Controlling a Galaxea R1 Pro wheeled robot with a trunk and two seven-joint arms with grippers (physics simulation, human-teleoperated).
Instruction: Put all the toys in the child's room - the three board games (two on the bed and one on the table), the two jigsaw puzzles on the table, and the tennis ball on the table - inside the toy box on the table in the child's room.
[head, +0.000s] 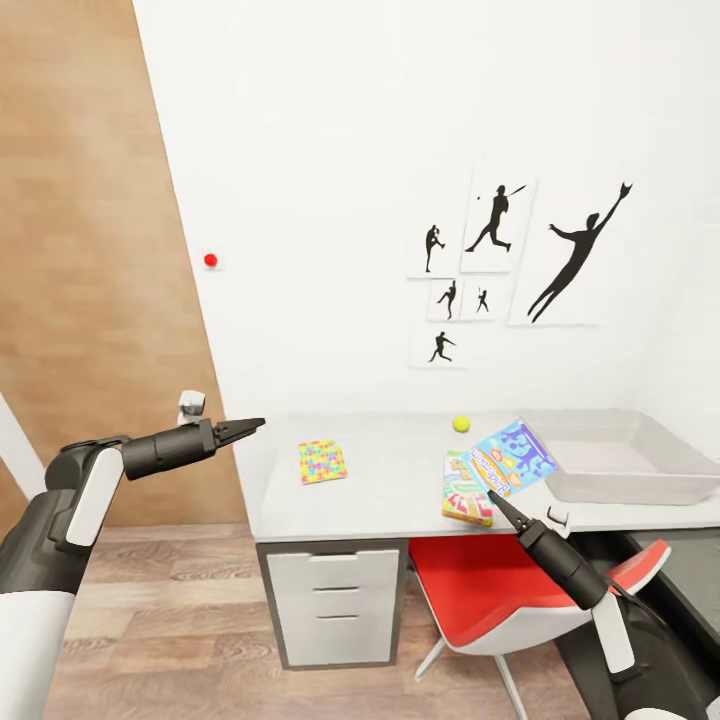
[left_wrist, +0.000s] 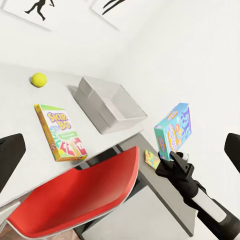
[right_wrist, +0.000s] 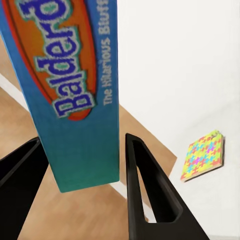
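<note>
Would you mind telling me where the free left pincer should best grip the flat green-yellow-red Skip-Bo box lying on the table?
Probably from above, across the short width of the green-yellow-red Skip-Bo box, pinching its long edges. It lies flat on the pale grey table, so the faces offer no hold. The left pincer would come in from the red chair side.

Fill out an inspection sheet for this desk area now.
Surface: table, pale grey top.
Job's things: blue board game held above the table beside the toy box; Skip-Bo game, tennis ball and two jigsaw puzzles lie on the table.
Clutter: nothing seen.
Hands: right hand shut on the blue board game; left hand in the air, off the table's end, holding nothing.
Cables: nothing seen.
Surroundings: red chair, drawers, silhouette posters.
</note>
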